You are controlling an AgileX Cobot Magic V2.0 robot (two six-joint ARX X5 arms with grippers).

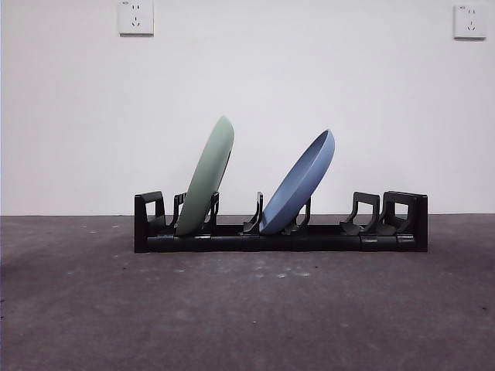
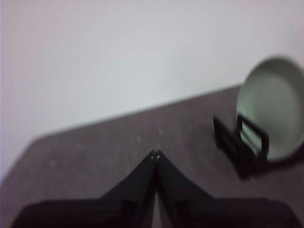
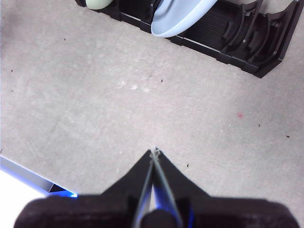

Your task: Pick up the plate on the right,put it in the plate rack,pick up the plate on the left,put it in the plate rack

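Two plates are leaning in the plate rack (image 1: 281, 236) on the table (image 1: 247, 309): green plate (image 1: 206, 179) near its left end, blue plate (image 1: 299, 185) mid-rack (both tilting rightward). Left gripper (image 2: 155, 154) and right gripper (image 3: 154, 151) are hovering away from the rack, jaws pressed together, holding nothing.

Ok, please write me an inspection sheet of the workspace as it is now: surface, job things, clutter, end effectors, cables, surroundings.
Surface: dark grey table, scuffed, with small light specks.
Job's things: black plate rack standing on the table; green plate leaning in a slot near one end; blue plate leaning in a middle slot; the slots at the other end hold nothing.
Clutter: nothing seen.
End effectors: left end effector shut, holding nothing, away from the rack; right end effector shut, holding nothing, in front of the rack.
Cables: nothing seen.
Surroundings: white wall with two wall sockets.
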